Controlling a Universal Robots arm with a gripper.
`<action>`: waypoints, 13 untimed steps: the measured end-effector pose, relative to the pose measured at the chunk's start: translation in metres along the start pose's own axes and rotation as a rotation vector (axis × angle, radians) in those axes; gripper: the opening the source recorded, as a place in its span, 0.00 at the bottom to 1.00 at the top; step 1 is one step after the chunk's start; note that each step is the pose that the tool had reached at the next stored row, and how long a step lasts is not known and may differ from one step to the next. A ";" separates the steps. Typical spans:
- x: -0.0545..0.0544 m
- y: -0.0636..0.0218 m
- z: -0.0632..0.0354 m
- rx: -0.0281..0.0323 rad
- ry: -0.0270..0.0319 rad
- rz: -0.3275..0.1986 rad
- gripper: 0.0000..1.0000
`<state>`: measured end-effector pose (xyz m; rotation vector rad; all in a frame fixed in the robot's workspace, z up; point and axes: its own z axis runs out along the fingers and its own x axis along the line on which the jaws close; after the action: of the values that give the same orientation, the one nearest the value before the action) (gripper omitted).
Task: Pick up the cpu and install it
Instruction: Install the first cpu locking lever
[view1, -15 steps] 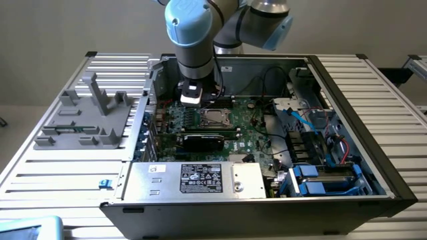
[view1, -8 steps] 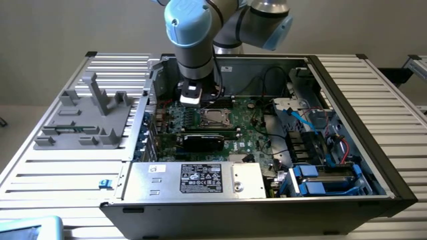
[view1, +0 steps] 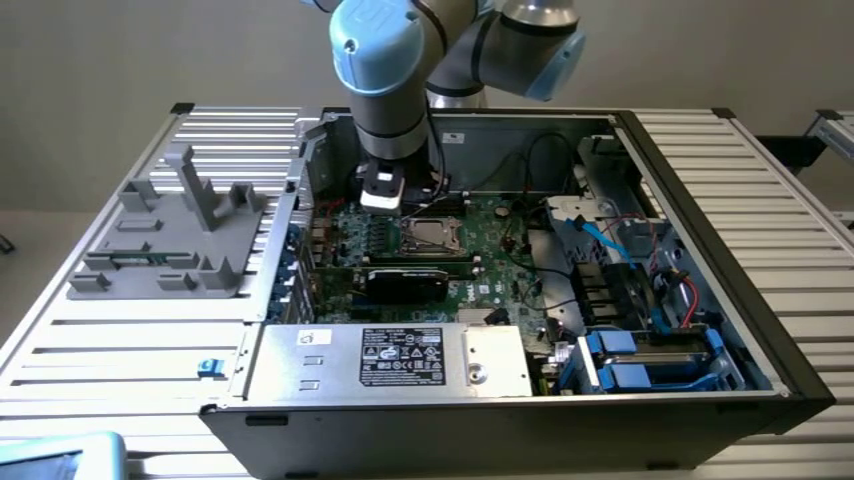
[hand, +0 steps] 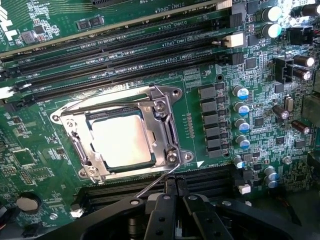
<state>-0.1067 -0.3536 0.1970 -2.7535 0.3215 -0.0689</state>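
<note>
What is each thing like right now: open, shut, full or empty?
cpu: lying flat in the socket.
socket: full, metal frame around the cpu.
gripper: shut, holding nothing, next to the socket.
memory slots: one full, the others empty.
case: open, insides showing.

cpu (hand: 122, 138): smooth silvery metal top, soft sheen
socket frame (hand: 160, 125): bare polished metal
motherboard (hand: 35, 132): glossy green board
end effector (hand: 173, 196): matt black
counter (view1: 747, 180): ribbed pale metal, dull finish
</note>
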 end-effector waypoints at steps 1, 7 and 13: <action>0.001 -0.0002 0.0001 0.0000 0.0002 0.001 0.12; 0.004 -0.0005 0.0012 -0.0001 0.0020 0.005 0.12; 0.004 0.0002 0.0030 -0.0002 0.0027 0.007 0.12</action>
<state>-0.1025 -0.3537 0.1942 -2.7525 0.3318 -0.0708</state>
